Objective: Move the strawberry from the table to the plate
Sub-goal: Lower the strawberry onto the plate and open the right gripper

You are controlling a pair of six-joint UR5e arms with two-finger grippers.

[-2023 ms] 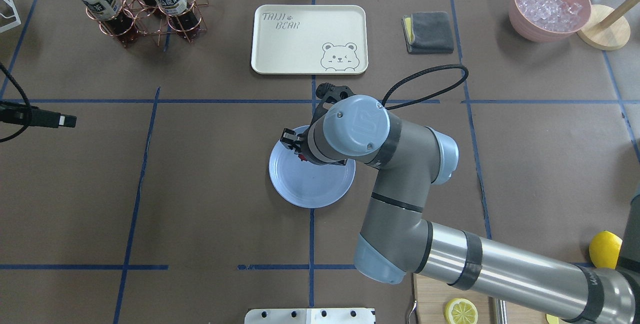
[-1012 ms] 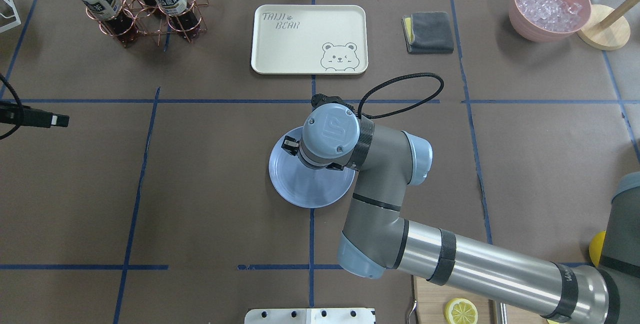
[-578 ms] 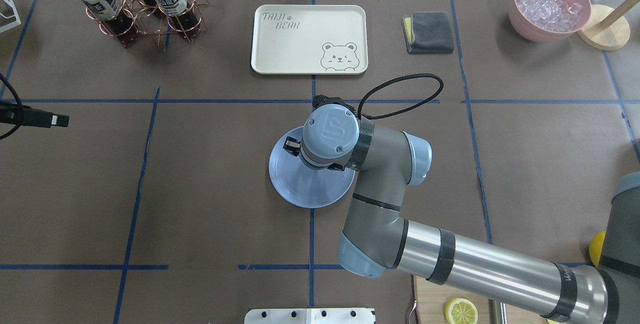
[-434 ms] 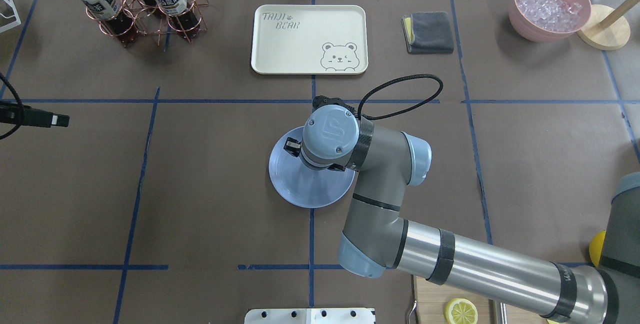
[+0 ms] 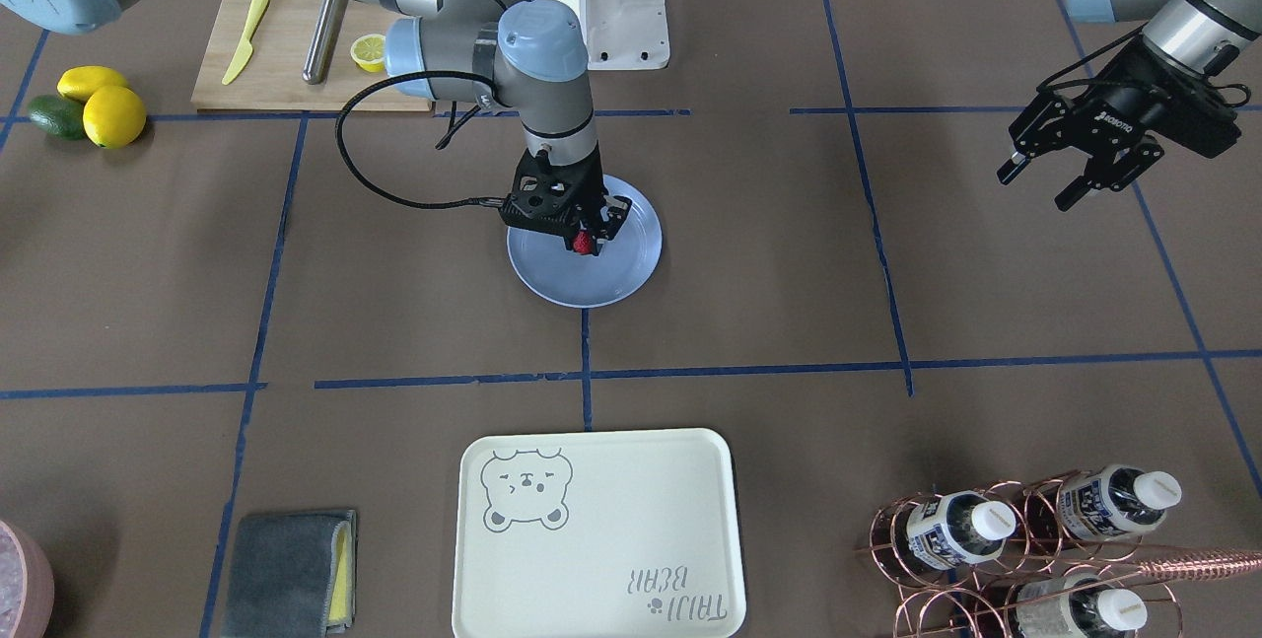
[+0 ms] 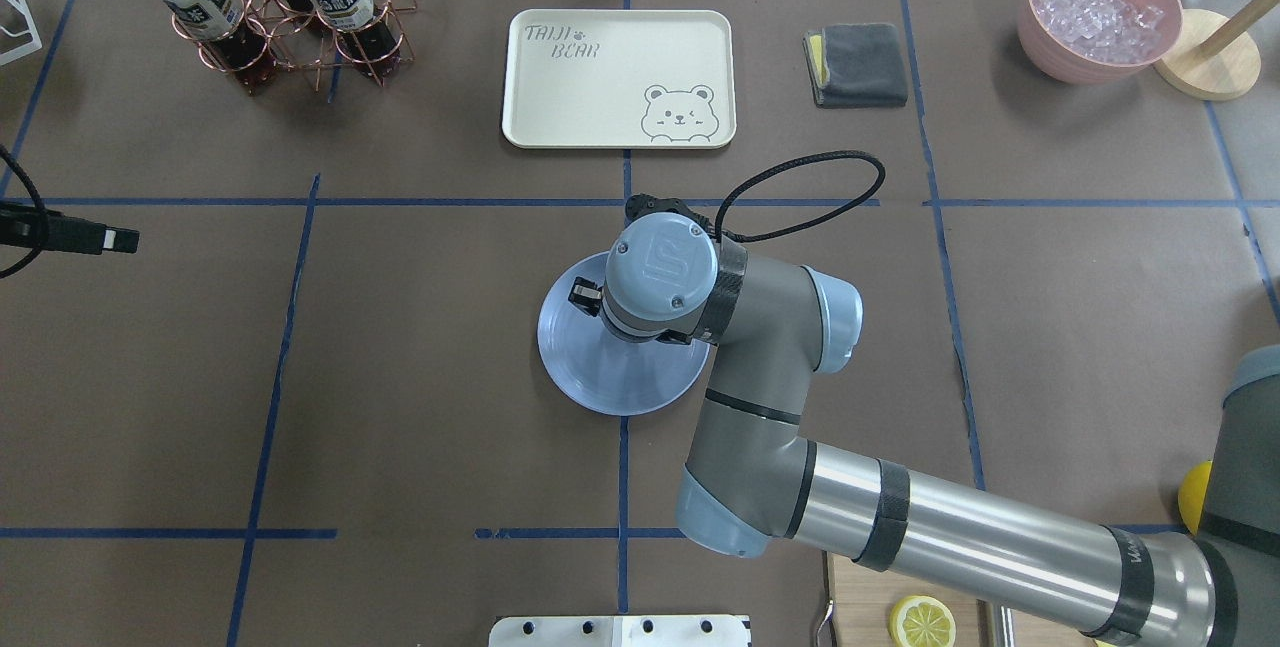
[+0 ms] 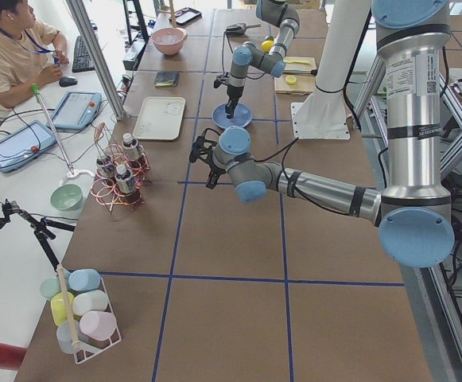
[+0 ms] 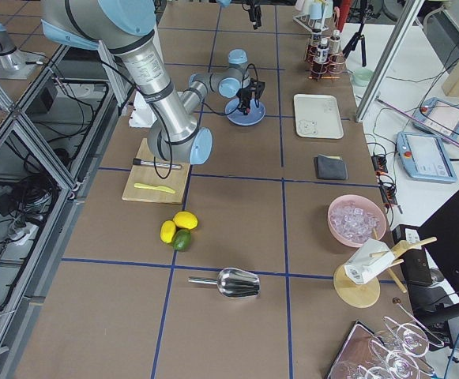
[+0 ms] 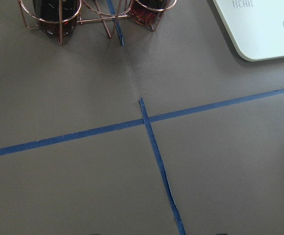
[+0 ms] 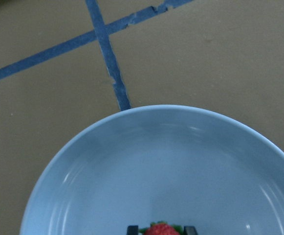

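Observation:
The light-blue plate (image 5: 592, 285) (image 6: 600, 379) lies at the middle of the brown table (image 5: 789, 263). My right gripper (image 5: 586, 240) points straight down over the plate's middle, shut on the small red strawberry (image 5: 584, 243). The right wrist view has the strawberry (image 10: 161, 230) at its bottom edge between two dark fingertips (image 10: 132, 228), just above the plate floor (image 10: 156, 161). The overhead view hides the berry under the wrist. My left gripper (image 5: 1035, 189) hangs open and empty above the table, well off to the robot's left.
A cream bear tray (image 5: 592, 539) lies beyond the plate. A copper bottle rack (image 5: 1025, 539) and a grey cloth (image 5: 286, 569) flank it. A cutting board (image 5: 286, 56) with a lemon half, plus lemons and an avocado (image 5: 89, 106), sit near the robot's right. A pink ice bowl (image 6: 1100, 12) stands far right.
Two seconds ago the right gripper held the strawberry higher over the plate; it has come down to the plate. Over the last second it has barely moved. The left arm is still.

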